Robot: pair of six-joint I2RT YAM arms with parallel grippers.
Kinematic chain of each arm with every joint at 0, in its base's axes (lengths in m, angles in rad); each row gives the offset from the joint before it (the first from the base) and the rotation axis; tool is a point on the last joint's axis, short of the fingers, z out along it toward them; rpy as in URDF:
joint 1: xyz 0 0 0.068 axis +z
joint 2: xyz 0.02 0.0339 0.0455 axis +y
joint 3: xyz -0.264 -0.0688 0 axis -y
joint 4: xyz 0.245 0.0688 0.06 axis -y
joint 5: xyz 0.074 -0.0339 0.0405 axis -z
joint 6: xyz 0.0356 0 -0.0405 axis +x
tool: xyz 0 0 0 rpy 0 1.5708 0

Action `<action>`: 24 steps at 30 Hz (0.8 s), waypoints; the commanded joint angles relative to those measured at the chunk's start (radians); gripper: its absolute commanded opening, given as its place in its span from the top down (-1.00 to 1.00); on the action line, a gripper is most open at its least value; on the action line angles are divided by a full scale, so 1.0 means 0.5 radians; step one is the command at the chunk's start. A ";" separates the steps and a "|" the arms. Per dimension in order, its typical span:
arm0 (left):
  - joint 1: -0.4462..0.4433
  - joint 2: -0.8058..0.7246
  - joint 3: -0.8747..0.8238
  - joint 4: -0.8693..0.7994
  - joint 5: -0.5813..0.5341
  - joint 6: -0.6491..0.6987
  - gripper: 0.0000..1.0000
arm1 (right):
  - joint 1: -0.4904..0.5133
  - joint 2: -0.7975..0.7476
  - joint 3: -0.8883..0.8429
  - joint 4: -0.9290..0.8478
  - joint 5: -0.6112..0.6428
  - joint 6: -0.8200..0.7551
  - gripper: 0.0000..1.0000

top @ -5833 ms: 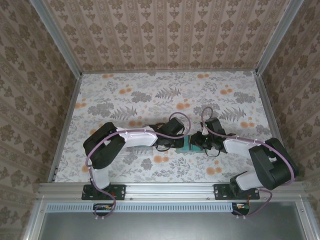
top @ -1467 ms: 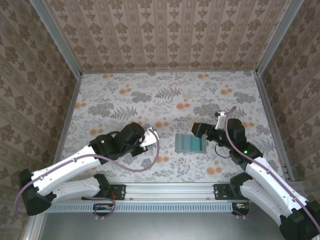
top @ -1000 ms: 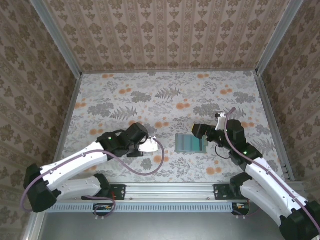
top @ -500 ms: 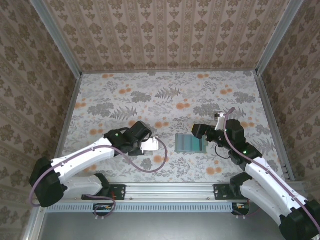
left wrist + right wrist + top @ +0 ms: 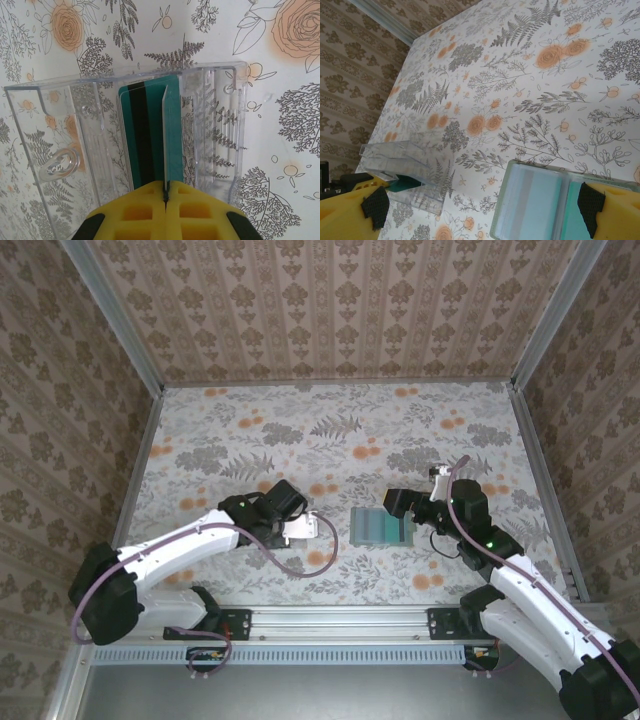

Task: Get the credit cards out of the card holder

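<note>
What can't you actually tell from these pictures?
Face of the held card: left wrist view, seen edge-on.
Any cards under the top card in the clear tray: left wrist view, it covers them.
Card holder slots: right wrist view, bottom edge cuts them off; top view, too small.

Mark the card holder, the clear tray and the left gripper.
card holder [image 5: 377, 528], top external view, its open inside face.
clear tray [image 5: 60, 117], left wrist view, bare left part.
left gripper [image 5: 165, 188], left wrist view, between its fingertips.
</note>
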 commanded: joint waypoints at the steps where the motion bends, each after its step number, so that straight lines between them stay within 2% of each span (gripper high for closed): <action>1: 0.024 0.007 -0.014 0.037 -0.052 -0.039 0.70 | 0.010 -0.012 -0.028 0.025 0.017 -0.023 -1.00; 5: 0.030 0.007 -0.032 0.075 -0.074 -0.050 0.59 | 0.010 -0.011 -0.028 0.025 0.016 -0.023 -1.00; 8: 0.032 0.006 -0.037 0.090 -0.086 -0.054 0.43 | 0.010 -0.010 -0.025 0.022 0.014 -0.022 -1.00; 21: 0.038 -0.046 0.039 0.056 -0.034 -0.115 0.35 | 0.010 -0.005 -0.028 0.010 0.025 -0.029 -1.00; 24: 0.048 -0.093 0.061 0.047 0.009 -0.158 0.21 | 0.010 0.007 -0.022 0.006 0.020 -0.032 -1.00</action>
